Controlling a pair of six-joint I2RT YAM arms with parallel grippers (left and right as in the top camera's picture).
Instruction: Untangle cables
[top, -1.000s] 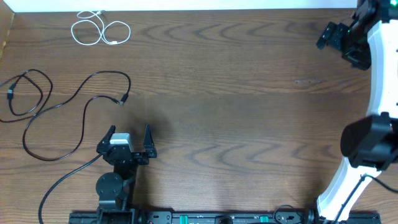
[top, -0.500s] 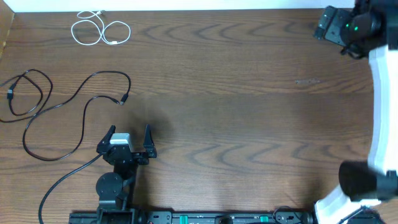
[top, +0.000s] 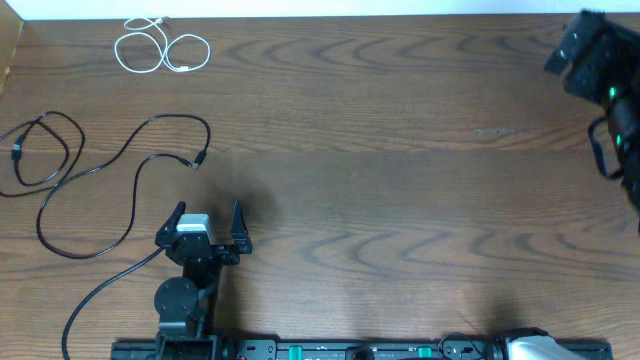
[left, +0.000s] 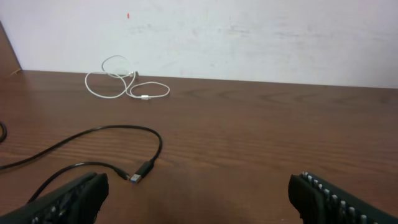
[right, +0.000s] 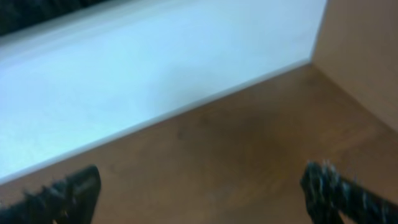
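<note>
Overhead — white cable (top: 165, 52) coiled, black cables (top: 198, 159) spread; left fingers (left: 68, 200), right fingers (right: 348, 193) apart

Matte-black left gripper (top: 208, 207) — tapered fingers, a silver block behind, a round black joint housing (top: 177, 298) towards the tabletop's near edge. Black right gripper (right: 199, 196) — ribbed finger pads (right: 339, 190), a small green light (top: 611, 93) on its arm.

A brown wooden table (top: 400, 150) meets a white wall (left: 249, 31).

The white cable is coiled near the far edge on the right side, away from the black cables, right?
No: the white cable lies coiled near the far edge on the left side, away from the black cables. The overhead view shows it.
</note>
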